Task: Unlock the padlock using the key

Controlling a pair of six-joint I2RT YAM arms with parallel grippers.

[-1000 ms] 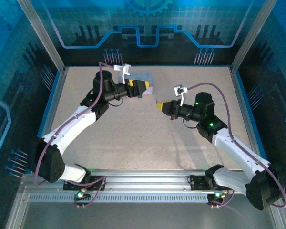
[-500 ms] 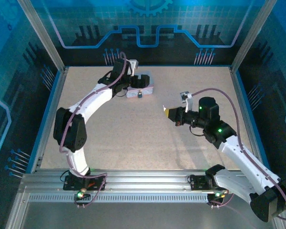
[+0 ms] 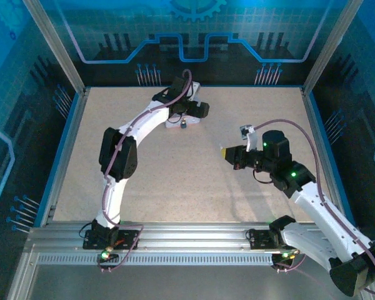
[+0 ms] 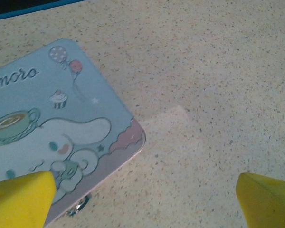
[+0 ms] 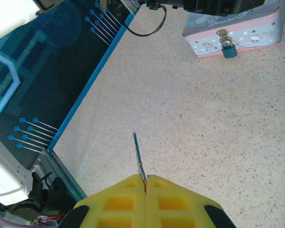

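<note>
I'm pinching the key [image 5: 138, 154] in the tight-closed right claw [image 5: 145, 183]; left claw [image 4: 142, 199] is gaping empty over the box [image 4: 61, 133]. I'm wanting the blade squared to the padlock [image 5: 228, 47] first.

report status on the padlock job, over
Left end effector open over tin box corner. Right end effector shut on key. Padlock on box front, apart from key.

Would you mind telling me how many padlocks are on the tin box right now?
1. The padlock hangs from the clasp on the front face of the tin box; its other sides are hidden.
</note>
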